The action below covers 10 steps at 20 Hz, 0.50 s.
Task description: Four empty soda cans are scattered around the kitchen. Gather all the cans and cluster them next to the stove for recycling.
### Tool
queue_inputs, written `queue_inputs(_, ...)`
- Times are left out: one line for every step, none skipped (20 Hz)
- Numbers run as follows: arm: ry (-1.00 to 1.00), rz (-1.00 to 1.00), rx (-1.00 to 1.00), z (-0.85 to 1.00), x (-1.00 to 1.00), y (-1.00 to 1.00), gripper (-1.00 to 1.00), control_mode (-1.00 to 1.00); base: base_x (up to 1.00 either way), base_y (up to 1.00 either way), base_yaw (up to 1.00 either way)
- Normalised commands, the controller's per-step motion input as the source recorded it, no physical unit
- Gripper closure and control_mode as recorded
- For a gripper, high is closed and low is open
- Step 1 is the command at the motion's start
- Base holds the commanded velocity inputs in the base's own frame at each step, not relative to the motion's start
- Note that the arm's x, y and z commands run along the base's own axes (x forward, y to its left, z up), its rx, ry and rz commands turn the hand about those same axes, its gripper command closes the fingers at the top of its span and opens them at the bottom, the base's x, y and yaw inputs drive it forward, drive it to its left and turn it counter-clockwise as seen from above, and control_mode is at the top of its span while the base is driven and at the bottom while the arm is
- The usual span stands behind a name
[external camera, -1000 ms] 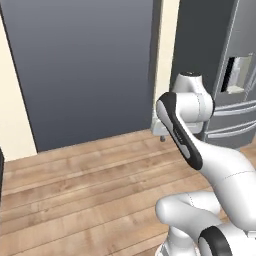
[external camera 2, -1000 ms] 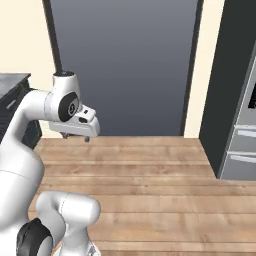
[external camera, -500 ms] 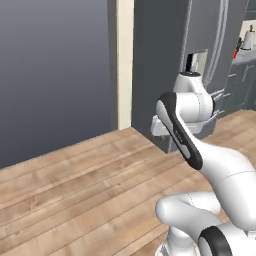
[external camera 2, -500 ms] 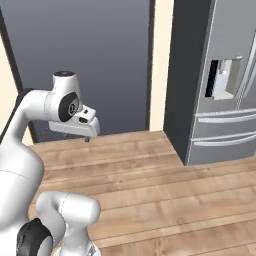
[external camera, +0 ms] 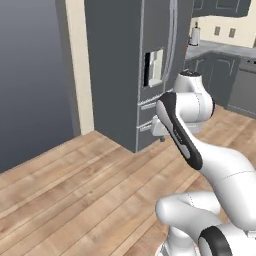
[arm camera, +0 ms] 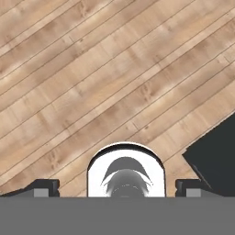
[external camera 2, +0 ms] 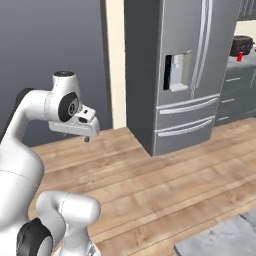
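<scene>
My gripper (arm camera: 117, 188) points down at bare wooden floor, its two dark fingertips (arm camera: 43, 188) far apart with nothing between them. It hangs in front of my chest in the right base view (external camera 2: 86, 136) and in the left base view (external camera: 161, 136). A small red upright thing (external camera 2: 240, 56), perhaps one of the soda cans, stands on a far counter at the right; it is too small to be sure. The stove is out of view.
A tall grey fridge (external camera 2: 182, 70) with a dispenser stands ahead, also seen from the left (external camera: 135, 65). A dark wall (external camera 2: 50, 55) and a cream pillar (external camera 2: 116, 60) are to its left. Dark cabinets and a counter (external camera: 220, 55) run off to the right. Wooden floor (external camera 2: 165, 180) lies all around.
The whole picture has swung: my base has turned, bringing the fridge and the far counter into view. My arm keeps the same pose and the gripper stays open.
</scene>
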Motion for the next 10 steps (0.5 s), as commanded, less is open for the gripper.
queue_inputs(0.00,0.00,0.00,0.00,0.00,0.00,-1.00,1.00,0.07,-0.19,-0.41)
queue_inputs(0.00,0.00,0.00,0.00,0.00,0.00,-1.00,1.00,0.06,-0.19,-0.41)
queue_inputs(0.00,0.00,0.00,0.00,0.00,0.00,-1.00,1.00,0.05,-0.19,-0.41)
queue_inputs(0.00,0.00,0.00,0.00,0.00,0.00,-1.00,1.00,0.05,-0.19,-0.41)
queue_inputs(0.00,0.00,0.00,0.00,0.00,0.00,-1.00,1.00,0.06,-0.19,-0.41)
queue_inputs(0.00,0.00,0.00,0.00,0.00,0.00,-1.00,1.00,0.06,-0.19,-0.41)
queue_inputs(0.00,0.00,0.00,0.00,0.00,0.00,-1.00,1.00,0.08,-0.19,-0.40)
queue_inputs(0.00,0.00,0.00,0.00,0.00,0.00,-1.00,1.00,0.09,-0.19,-0.40)
queue_inputs(0.00,0.00,0.00,0.00,0.00,0.00,-1.00,1.00,0.11,-0.19,-0.39)
queue_inputs(0.00,0.00,0.00,0.00,0.00,0.00,-1.00,1.00,0.14,-0.18,-0.38)
